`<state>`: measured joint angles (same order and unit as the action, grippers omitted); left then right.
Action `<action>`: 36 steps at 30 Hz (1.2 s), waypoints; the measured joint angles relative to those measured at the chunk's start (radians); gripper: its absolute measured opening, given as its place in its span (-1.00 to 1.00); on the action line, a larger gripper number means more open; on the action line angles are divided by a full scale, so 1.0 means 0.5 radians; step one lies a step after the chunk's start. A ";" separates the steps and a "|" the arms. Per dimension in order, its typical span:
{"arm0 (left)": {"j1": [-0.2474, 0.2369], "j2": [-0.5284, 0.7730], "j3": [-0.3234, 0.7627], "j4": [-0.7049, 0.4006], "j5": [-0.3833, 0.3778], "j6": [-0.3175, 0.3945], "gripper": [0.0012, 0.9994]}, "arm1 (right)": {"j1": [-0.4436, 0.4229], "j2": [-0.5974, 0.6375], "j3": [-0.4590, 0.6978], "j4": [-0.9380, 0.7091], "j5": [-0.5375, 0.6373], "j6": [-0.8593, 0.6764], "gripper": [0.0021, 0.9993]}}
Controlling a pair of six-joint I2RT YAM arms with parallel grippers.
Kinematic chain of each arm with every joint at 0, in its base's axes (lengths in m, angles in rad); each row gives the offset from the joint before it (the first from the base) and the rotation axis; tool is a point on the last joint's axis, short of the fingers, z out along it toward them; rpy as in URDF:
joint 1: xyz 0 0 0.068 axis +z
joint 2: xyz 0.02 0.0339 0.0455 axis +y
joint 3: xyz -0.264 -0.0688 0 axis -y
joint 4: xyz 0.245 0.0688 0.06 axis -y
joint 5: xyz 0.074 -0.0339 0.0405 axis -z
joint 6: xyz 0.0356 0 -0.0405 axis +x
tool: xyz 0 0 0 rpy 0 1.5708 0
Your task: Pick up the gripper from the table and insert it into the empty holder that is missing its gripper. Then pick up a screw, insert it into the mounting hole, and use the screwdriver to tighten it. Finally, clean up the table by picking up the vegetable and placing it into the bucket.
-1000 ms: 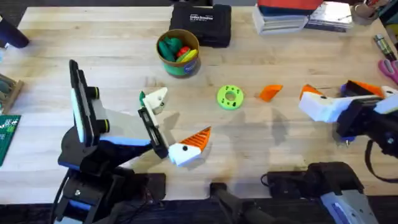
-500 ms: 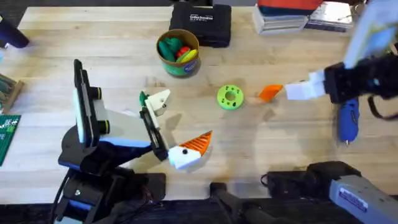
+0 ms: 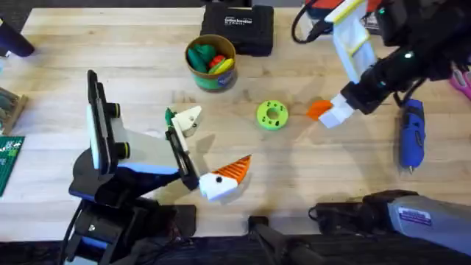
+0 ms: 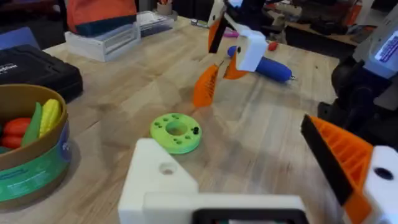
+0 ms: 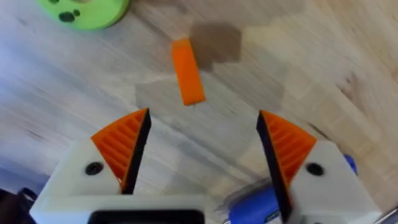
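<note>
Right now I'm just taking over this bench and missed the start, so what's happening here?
The right gripper, jaws open, hangs over the loose orange gripper tip lying on the table beside the green disc; nothing is grasped yet. The left gripper has one orange tip and one bare white mount, and holds nothing. The blue screwdriver lies near the table's right side. The bucket holds toy vegetables.

A green holed disc [image 3: 272, 115] and black case [image 3: 238, 28].
</note>
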<state>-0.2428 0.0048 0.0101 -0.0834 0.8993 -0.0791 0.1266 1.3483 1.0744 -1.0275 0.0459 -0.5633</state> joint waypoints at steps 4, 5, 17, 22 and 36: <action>0.000 -0.001 0.000 0.000 0.002 0.000 0.98 | 0.013 0.146 0.000 0.094 -0.001 -0.089 0.99; 0.000 0.000 0.000 0.000 0.002 0.000 0.97 | 0.014 0.175 0.000 0.107 -0.007 -0.103 0.97; 0.000 -0.001 0.000 -0.001 0.005 0.001 0.97 | 0.014 0.227 0.000 0.168 -0.137 -0.147 0.16; 0.000 0.000 0.000 0.000 0.005 0.000 0.97 | 0.014 0.227 0.000 0.147 -0.145 -0.147 0.15; 0.000 -0.001 0.000 -0.001 0.005 0.000 0.97 | 0.052 0.335 0.002 0.171 -0.156 -0.149 -0.71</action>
<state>-0.2428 0.0044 0.0101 -0.0837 0.9016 -0.0791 0.1524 1.5158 1.0756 -0.9418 -0.0319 -0.6380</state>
